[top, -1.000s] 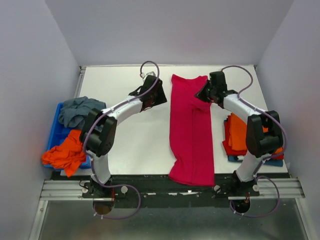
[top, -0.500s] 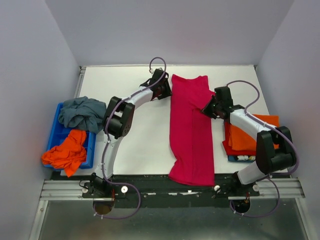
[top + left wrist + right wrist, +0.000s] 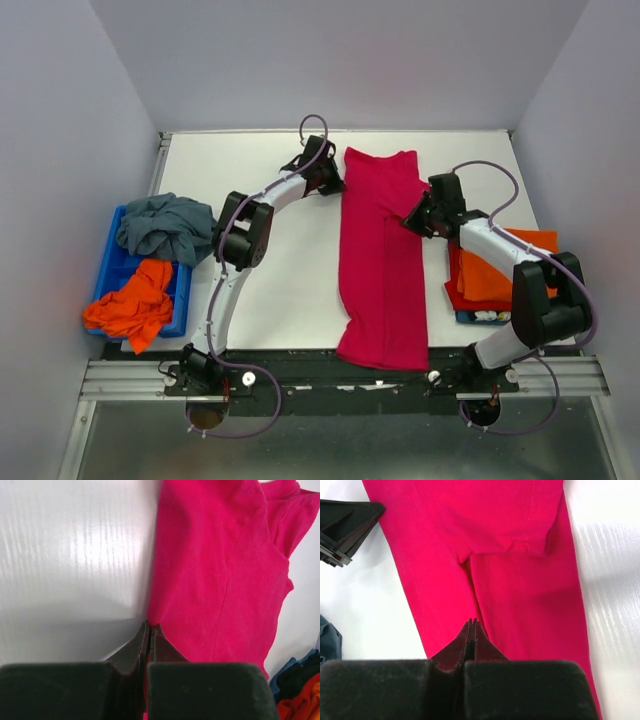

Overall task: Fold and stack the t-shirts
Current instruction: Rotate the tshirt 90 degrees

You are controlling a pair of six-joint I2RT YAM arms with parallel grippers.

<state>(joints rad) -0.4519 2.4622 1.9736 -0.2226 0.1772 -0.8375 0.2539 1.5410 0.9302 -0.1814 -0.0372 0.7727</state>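
Note:
A crimson-pink t-shirt (image 3: 380, 260) lies lengthwise down the middle of the white table, folded into a long strip. My left gripper (image 3: 338, 184) is at its far left edge. In the left wrist view the jaws (image 3: 150, 626) are shut, with a sliver of the pink cloth (image 3: 220, 570) between them. My right gripper (image 3: 410, 220) is above the strip, right of its middle. In the right wrist view its jaws (image 3: 472, 621) are pressed together over the shirt (image 3: 495, 540).
A blue tray (image 3: 108, 262) at the left holds a crumpled grey-blue shirt (image 3: 165, 225) and an orange shirt (image 3: 130, 305). At the right a folded orange shirt (image 3: 495, 270) lies on a red one (image 3: 455, 290) over folded blue cloth (image 3: 470, 318).
The left arm has moved to the pink shirt's side edge. The right jaws shut first, then the left jaws closed on the left edge. The shirt has barely shifted.

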